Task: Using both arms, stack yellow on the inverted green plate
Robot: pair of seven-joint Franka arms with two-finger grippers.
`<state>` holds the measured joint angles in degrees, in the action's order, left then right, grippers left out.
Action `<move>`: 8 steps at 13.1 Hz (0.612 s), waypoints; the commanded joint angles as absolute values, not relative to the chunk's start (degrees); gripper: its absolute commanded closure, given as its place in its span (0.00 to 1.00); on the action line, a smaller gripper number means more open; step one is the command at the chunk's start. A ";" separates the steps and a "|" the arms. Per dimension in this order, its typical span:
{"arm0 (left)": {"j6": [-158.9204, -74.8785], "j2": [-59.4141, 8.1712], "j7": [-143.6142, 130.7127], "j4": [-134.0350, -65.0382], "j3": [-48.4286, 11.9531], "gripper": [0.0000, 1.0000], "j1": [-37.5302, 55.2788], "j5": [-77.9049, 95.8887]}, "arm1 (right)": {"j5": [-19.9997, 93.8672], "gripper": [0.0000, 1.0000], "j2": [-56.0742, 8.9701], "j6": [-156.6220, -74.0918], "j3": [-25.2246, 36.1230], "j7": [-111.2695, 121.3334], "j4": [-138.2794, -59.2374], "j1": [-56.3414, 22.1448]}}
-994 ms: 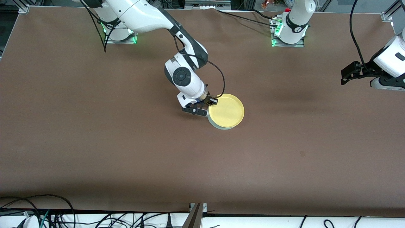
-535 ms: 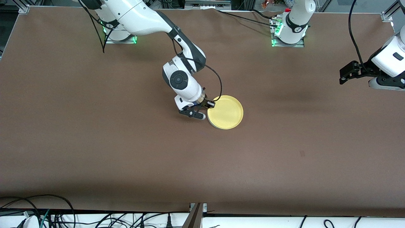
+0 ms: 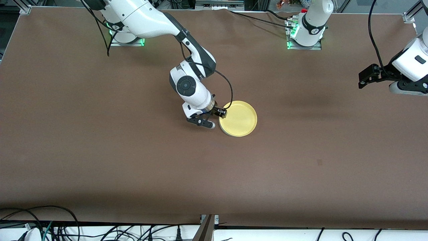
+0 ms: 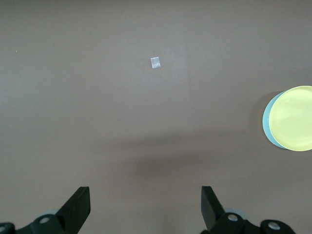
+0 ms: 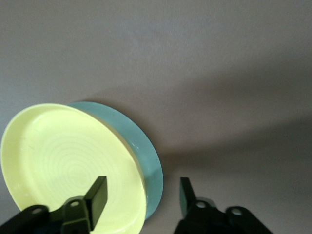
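Observation:
The yellow plate [image 3: 239, 118] lies rim up on the inverted green plate [image 3: 223, 130] near the table's middle, slightly offset, so a green crescent shows. My right gripper [image 3: 217, 119] is open at the stack's edge toward the right arm's end. In the right wrist view [image 5: 142, 190] one finger is over the yellow plate [image 5: 63, 161], the other outside the green plate [image 5: 146, 151], and neither touches. My left gripper [image 3: 361, 79] waits raised over the left arm's end, open and empty [image 4: 145, 195]. It sees the yellow plate [image 4: 295, 119] and green plate [image 4: 267, 122] from afar.
A small pale square mark [image 3: 319, 162] is on the brown table, nearer the front camera than the stack; it also shows in the left wrist view [image 4: 155, 62]. Cables [image 3: 50, 227] run along the table's near edge. The arm bases [image 3: 304, 36] stand along the back edge.
The yellow plate came down flat onto the green plate. My right gripper let go of its rim and drew back slightly toward the right arm's end. The left arm barely moved.

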<state>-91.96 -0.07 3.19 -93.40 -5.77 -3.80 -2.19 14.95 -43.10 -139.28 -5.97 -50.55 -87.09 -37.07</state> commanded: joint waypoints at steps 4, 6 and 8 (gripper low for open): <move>-91.58 0.88 2.81 -94.04 -6.15 0.00 -3.95 -3.43 | 14.77 0.00 -32.63 -130.79 -0.63 -51.24 -87.63 -34.01; -91.41 0.97 2.90 -94.04 -6.15 0.00 -3.96 -3.43 | 14.50 0.00 -29.19 -127.28 3.84 -50.72 -87.63 -34.01; -91.49 0.97 2.90 -94.04 -6.15 0.00 -3.96 -3.43 | 14.59 0.00 -26.90 -126.74 8.07 -50.19 -87.45 -34.01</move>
<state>-91.93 -0.07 3.19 -93.40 -5.83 -3.80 -2.19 14.87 -29.51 -127.67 5.26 -50.60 -86.19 -33.80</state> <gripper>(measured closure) 0.000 0.000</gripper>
